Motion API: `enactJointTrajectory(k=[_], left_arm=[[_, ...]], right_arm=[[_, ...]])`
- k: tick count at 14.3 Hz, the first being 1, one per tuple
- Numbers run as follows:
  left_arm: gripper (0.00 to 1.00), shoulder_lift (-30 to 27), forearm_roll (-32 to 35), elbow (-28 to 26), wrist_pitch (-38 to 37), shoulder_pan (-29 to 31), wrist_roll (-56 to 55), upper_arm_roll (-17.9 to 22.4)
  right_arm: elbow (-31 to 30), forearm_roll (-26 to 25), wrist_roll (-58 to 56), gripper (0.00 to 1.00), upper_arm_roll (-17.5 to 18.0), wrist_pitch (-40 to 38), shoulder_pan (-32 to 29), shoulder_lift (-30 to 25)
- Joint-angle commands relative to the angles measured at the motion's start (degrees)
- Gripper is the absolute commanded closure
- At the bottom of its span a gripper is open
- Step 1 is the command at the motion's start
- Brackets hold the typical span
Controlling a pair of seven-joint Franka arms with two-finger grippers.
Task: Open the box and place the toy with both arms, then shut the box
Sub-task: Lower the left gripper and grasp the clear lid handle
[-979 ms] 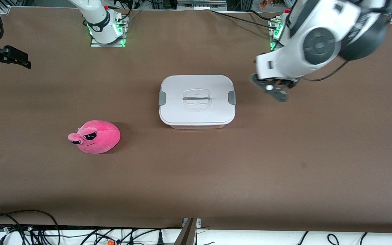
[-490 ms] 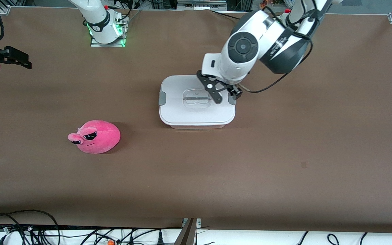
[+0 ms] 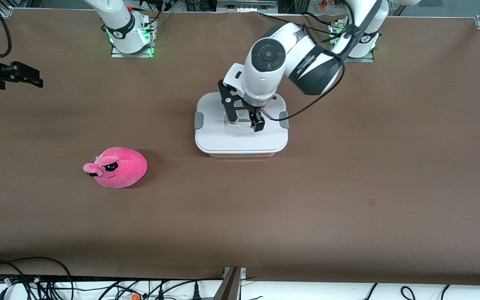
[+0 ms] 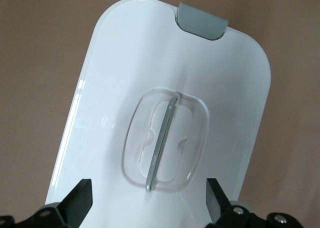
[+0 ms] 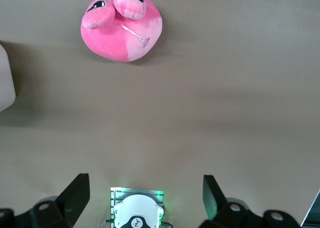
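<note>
The box (image 3: 241,125) is seen at the centre of the front view, slightly above the middle, on the brown desk (image 3: 348,187). Its white lid (image 4: 170,87) is on, with a grey clip (image 3: 198,120) at the end toward the right arm and another (image 3: 283,119) at the end toward the left arm. The left gripper (image 3: 244,121) is held directly over the clear recessed handle (image 4: 165,140) in the lid's middle; its jaws are spread apart, one at either side of the handle bar, and nothing is gripped. In the left wrist view the two fingertips (image 4: 80,200) are shown at the lower corners of the frame, with the handle between them and one grey clip at the top.

The toy (image 3: 117,166) lies in the lower-left part of the front view, nearer to the front camera than the box, well apart from it and toward the right arm's end of the desk.

The right gripper (image 5: 145,198) is held high over the desk near that arm's base (image 3: 129,35); its jaws are apart and empty, and the arm waits. In its wrist view the toy is seen at the upper left of the frame.

Cables (image 3: 36,279) are bunched along the bottom edge of the front view.
</note>
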Motion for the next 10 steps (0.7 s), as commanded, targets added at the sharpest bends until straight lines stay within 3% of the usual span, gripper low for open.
enactJointTrajectory(k=[1,4,6,7,10], left_arm=[[0.0,2.8,2.4,0.5,2.2,-1.7,1.7,0.6],[0.0,3.9,2.5,0.4,2.2,-1.6,5.2,0.6],[0.65,3.8,2.5,0.4,2.2,-1.5,7.4,0.6],[0.8,3.8,2.5,0.4,2.2,-1.8,7.1,0.6],[1.0,3.8,2.4,-0.1,1.8,-2.4,6.5,0.6]], right_arm=[[0.8,0.7,-0.7,0.0,0.0,-0.4,-0.1,1.4],[0.8,0.7,-0.6,0.0,0.0,-0.4,0.0,1.6],[0.8,0.7,-0.6,0.0,0.0,-0.4,0.0,1.6],[0.8,0.7,-0.6,0.0,0.1,-0.3,0.0,1.7],[0.8,0.7,-0.6,0.0,0.1,-0.4,0.1,1.9]])
